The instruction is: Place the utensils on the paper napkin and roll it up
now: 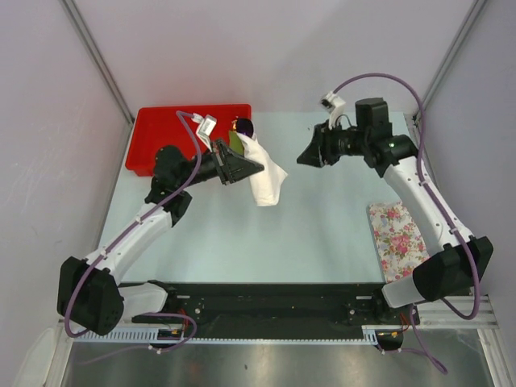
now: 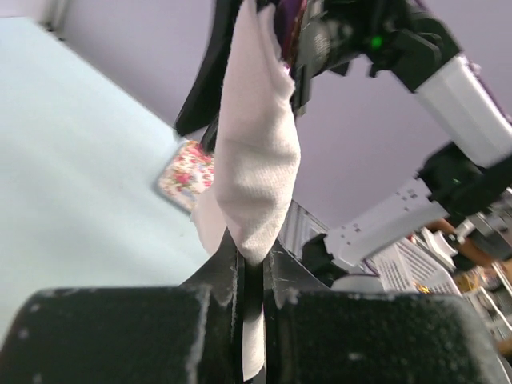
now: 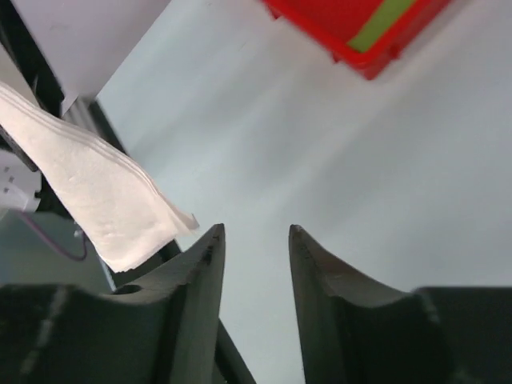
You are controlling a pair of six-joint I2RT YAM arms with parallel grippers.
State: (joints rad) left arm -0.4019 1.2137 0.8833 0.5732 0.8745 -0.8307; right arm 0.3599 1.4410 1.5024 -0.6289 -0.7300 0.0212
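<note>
My left gripper (image 1: 246, 167) is shut on the white paper napkin (image 1: 268, 179), which hangs crumpled from it above the table next to the red tray (image 1: 173, 133). In the left wrist view the napkin (image 2: 258, 152) is pinched between the shut jaws of my left gripper (image 2: 253, 258). The spoon's purple bowl (image 1: 242, 126) shows just beyond the napkin's top, over the tray's right end; I cannot tell whether it is wrapped. The black knife is not visible. My right gripper (image 1: 301, 158) is open and empty to the right of the napkin, as its wrist view (image 3: 256, 232) confirms; the napkin (image 3: 96, 200) is at its left.
A green piece (image 3: 386, 18) lies in the red tray (image 3: 336, 28) at the back left. A pink-and-white floral cloth (image 1: 397, 240) lies flat at the right edge of the table, also in the left wrist view (image 2: 186, 172).
</note>
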